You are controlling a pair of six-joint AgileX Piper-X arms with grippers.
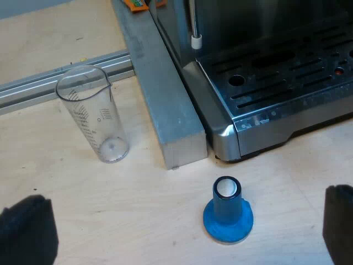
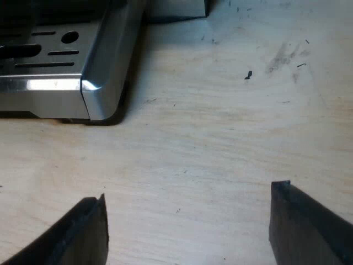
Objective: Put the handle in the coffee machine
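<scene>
Grippers both spread wide and empty, left gripper [image 1: 179, 229] above blue tamper [image 1: 227, 212], right gripper [image 2: 190, 232] over table [image 2: 220, 127] beside espresso machine [image 2: 105, 66].

The left wrist camera looks down from a bit high at the wooden table [image 1: 138, 221] beside a corner of the coffee machine [image 1: 220, 130], and the right wrist camera looks down from much nearer, and both see the table and a corner of the machine's metal tray [image 2: 44, 83].

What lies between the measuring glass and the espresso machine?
A grey metal bar runs along the espresso machine, apart from the measuring glass; the left wrist view shows it.
</scene>
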